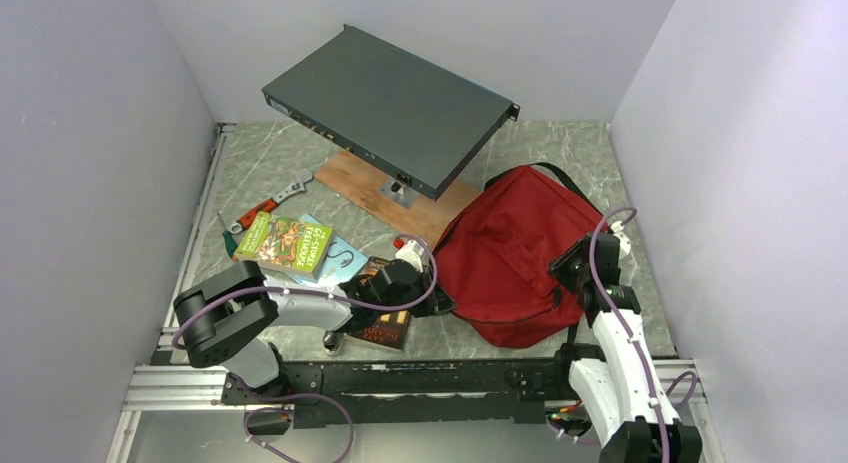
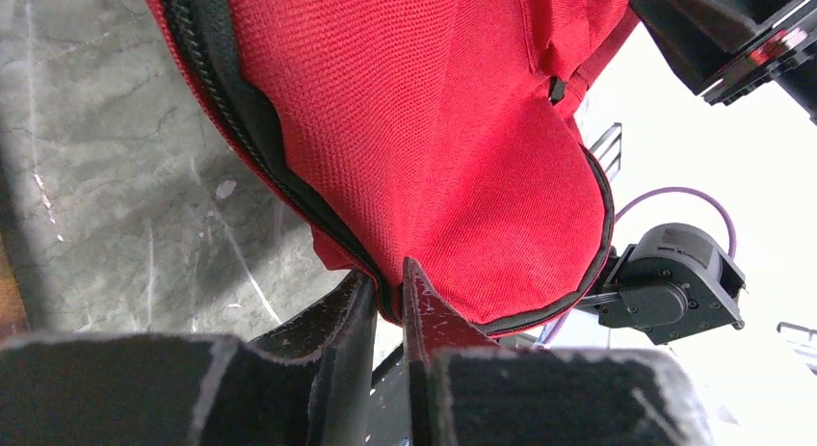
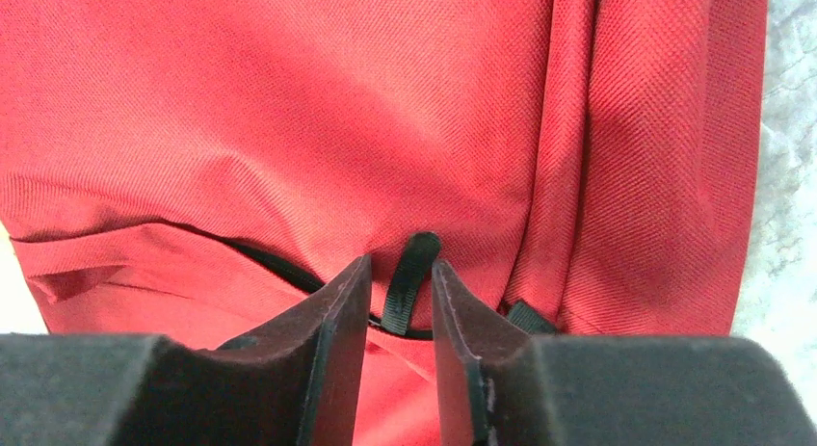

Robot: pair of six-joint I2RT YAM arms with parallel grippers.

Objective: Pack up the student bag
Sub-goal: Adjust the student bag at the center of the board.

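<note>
Student bag (image 1: 510, 253): red backpack, at the desk's (image 1: 262, 171) right front. Your left gripper (image 2: 390, 280) is pinched on its zipper edge (image 2: 241, 128), likely to steady the mouth. Your right gripper (image 3: 402, 297) stands narrow astride a black webbing loop (image 3: 409, 268); you cannot tell if it grips.

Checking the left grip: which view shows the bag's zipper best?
Left wrist: the zipper runs sharp, down to the left gripper. Top external shows only the student bag, right wrist a short dark seam.
</note>
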